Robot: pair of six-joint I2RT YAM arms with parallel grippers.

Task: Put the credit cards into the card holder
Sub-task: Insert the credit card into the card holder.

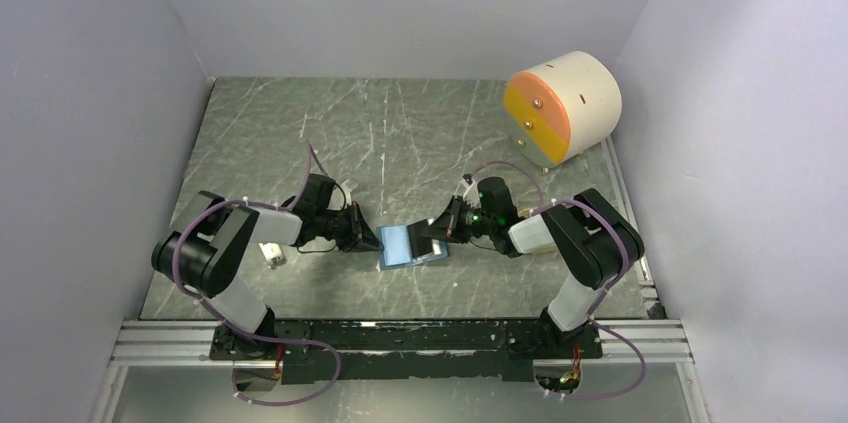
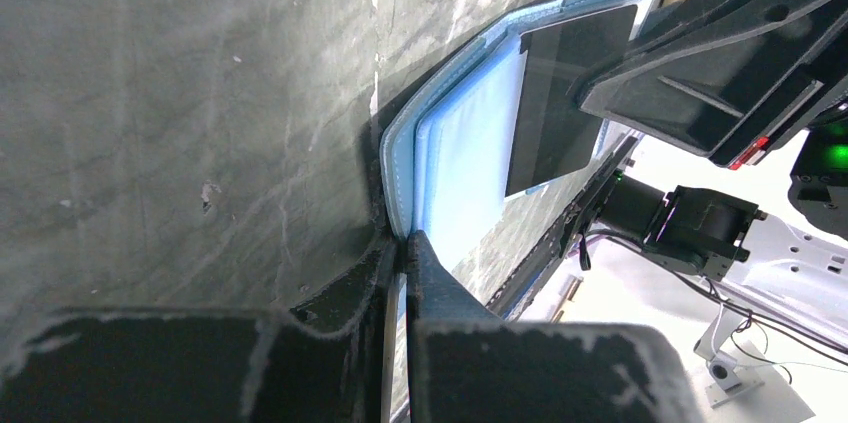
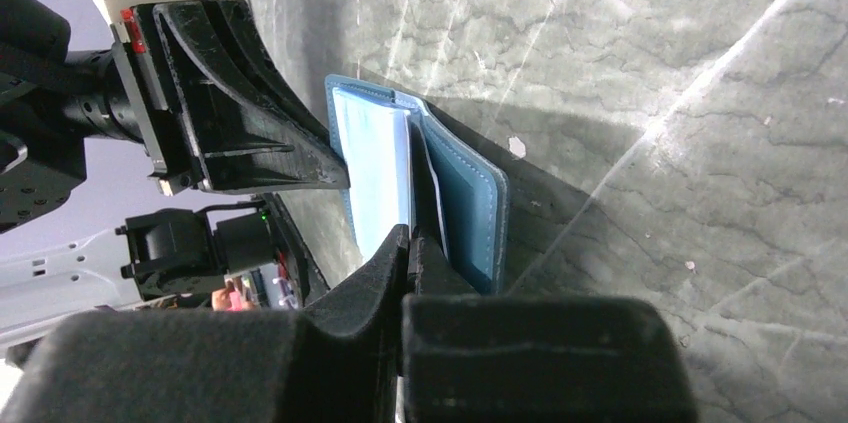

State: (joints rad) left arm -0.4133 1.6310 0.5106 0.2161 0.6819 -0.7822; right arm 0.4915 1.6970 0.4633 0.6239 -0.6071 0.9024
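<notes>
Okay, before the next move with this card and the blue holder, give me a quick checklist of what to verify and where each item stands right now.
1. Hold of the left gripper on the card holder: ok, shut on its edge.
2. Card holder open, pale inside showing: ok.
3. Hold of the right gripper on the dark card: ok, shut on it.
4. Dark card lined up over the holder's inner face: ok in the left wrist view.
5. Card's leading edge inside a pocket: cannot tell, the slot opening is not visible.
6. Other cards located: cannot tell, none in view.
</notes>
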